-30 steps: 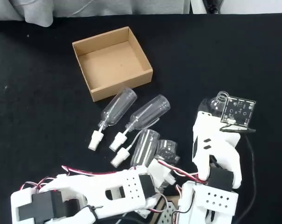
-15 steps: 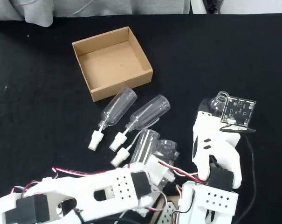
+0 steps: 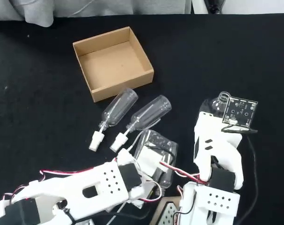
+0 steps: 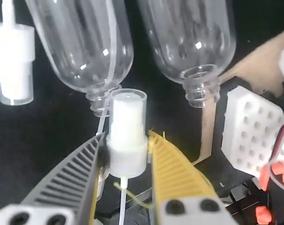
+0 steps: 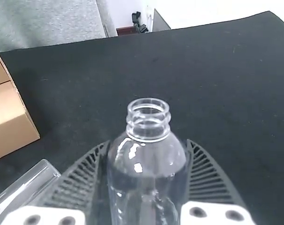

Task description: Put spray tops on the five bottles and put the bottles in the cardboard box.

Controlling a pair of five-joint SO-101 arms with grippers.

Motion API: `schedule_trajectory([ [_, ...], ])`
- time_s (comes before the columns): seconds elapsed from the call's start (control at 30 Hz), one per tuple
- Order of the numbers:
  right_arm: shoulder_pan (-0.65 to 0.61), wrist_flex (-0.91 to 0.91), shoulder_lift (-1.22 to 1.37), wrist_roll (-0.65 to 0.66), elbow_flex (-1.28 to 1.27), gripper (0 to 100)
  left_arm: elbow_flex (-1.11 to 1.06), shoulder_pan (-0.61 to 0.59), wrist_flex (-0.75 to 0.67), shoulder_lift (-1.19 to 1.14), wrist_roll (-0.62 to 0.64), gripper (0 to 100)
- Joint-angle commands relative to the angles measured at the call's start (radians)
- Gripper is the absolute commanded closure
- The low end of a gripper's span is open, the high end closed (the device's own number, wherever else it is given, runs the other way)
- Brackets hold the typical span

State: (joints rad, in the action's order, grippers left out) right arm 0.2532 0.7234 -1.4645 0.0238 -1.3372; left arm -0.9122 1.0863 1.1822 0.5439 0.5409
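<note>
A white spray top (image 4: pixel 126 136) is pinched in the left gripper (image 4: pixel 126 140), just before the neck of a lying bottle (image 4: pixel 85 47), low in the centre of the high view. The right gripper (image 5: pixel 148 144) clamps an open-necked bottle (image 5: pixel 148 159) at right. The cardboard box (image 3: pixel 102 36) sits upper left.

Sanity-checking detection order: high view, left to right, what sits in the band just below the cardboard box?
Lying bottle with spray top → second lying bottle with spray top → upright uncapped bottle → wrist camera board. Skipped: the bottle cluster nearer the camera, which overlaps those.
</note>
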Motion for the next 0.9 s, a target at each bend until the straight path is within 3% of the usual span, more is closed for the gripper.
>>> schedule_trajectory([
  [0.0, 0.015, -0.028, -0.022, 0.0, 0.05, 84.7, -0.007, 0.07, 0.009, 0.055, -0.066, 97],
  [0.2, 0.015, -0.028, -0.022, 0.0, 0.05, 84.7, -0.016, 0.236, 0.002, 0.044, -0.075, 97],
  [0.43, 0.015, -0.028, -0.022, 0.0, 0.05, 84.7, -0.061, 0.237, -0.054, 0.055, -0.075, 97],
  [0.63, 0.015, -0.028, -0.022, 0.0, 0.05, 84.7, 0.018, 0.236, 0.046, 0.055, -0.074, 97],
  [0.87, 0.015, -0.028, -0.022, 0.0, 0.05, 84.7, 0.03, 0.166, 0.049, 0.055, -0.074, 97],
])
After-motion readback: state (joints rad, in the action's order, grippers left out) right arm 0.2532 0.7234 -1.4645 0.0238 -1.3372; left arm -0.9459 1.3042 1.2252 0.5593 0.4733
